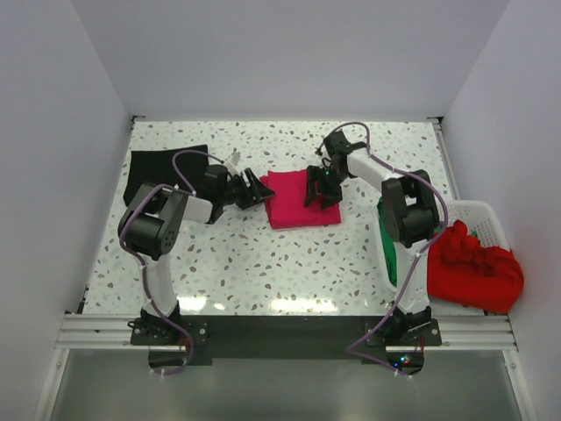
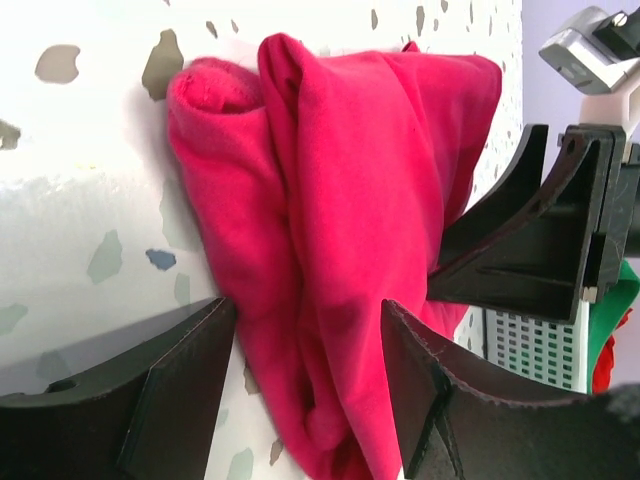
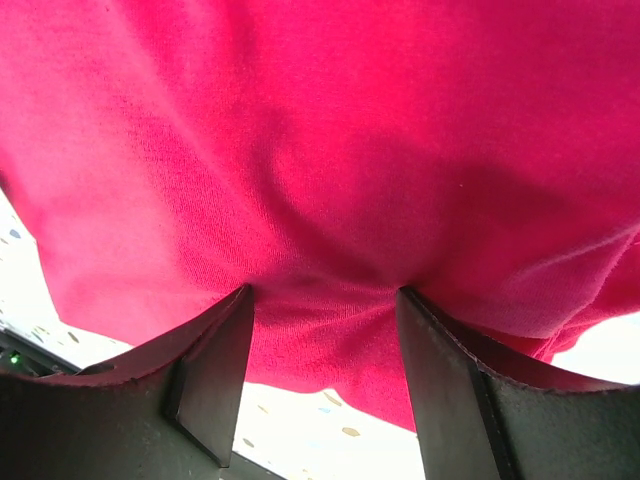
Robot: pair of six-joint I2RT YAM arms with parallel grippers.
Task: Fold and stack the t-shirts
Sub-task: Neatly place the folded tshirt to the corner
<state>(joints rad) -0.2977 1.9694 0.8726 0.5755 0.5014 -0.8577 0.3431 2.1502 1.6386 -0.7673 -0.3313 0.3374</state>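
Top external view: pink shirt (image 1: 296, 203) lies folded; L gripper (image 1: 265, 191) open, astride its left edge; R gripper (image 1: 322, 199) open, resting on its right edge

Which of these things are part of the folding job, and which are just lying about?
Part of the job: pink t-shirt, black t-shirt, red t-shirt, green t-shirt, white basket.
Just lying about: nothing.
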